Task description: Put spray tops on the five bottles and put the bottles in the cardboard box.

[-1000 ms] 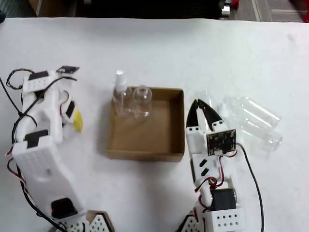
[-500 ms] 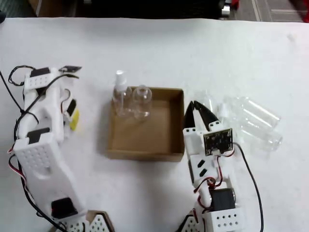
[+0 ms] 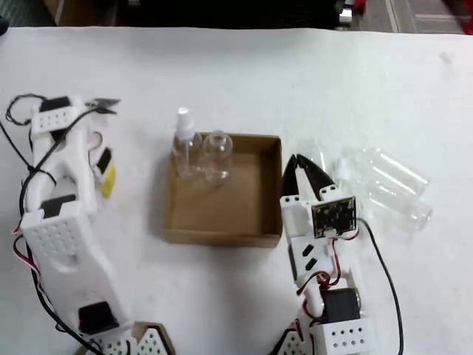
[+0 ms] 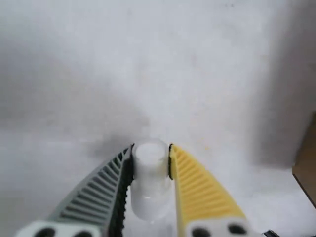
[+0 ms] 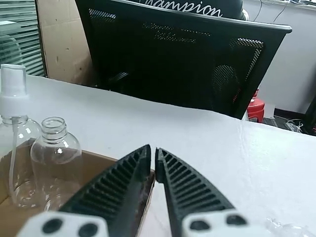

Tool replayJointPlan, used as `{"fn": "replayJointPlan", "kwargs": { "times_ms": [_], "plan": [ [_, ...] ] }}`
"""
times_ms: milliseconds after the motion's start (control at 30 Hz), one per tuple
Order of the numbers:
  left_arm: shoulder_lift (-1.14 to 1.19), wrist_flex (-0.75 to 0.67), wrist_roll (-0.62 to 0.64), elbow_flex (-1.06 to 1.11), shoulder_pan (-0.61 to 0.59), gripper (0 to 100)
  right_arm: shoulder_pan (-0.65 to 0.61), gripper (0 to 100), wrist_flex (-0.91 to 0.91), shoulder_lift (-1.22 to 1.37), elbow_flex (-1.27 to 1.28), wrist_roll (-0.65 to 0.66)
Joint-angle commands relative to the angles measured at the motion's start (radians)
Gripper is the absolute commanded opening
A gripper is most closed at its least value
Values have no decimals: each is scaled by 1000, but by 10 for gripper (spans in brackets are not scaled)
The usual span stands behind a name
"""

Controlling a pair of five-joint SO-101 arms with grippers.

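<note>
Brown cardboard box [image 3: 222, 235]: capped clear bottle [image 3: 185, 144], uncapped bottle [image 3: 216, 155]; three bottles [image 3: 392, 174] outside. Left fingers [image 4: 197, 187] grasp white spray top [image 4: 148, 182] (right fingers [image 5: 123, 177] clenched, empty).

Clear glossy plastic bottles [image 3: 199, 154], matt cardboard box [image 3: 225, 207]

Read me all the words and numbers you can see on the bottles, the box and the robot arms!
On the bottles: none, they are clear with no label.
On the cardboard box: none, plain brown.
On the spray top: none, plain white.
On the circuit board of the right arm: any marks are too small to read.
The white lettering behind the chair: "Champion".
</note>
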Motion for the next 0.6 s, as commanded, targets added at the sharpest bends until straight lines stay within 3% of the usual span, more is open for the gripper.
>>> {"fn": "replayJointPlan", "kwargs": {
  "times_ms": [0, 200, 567],
  "plan": [
    [-25, 130, 9, -190, -2, 21, -4, 15, 5, 1, 9, 12],
    [-242, 129, 6, -75, 16, 21, -2, 15, 5, 1, 9, 12],
    [-989, 117, 3, 328, 188, 21, -2, 15, 5, 1, 9, 12]
  ]
}}
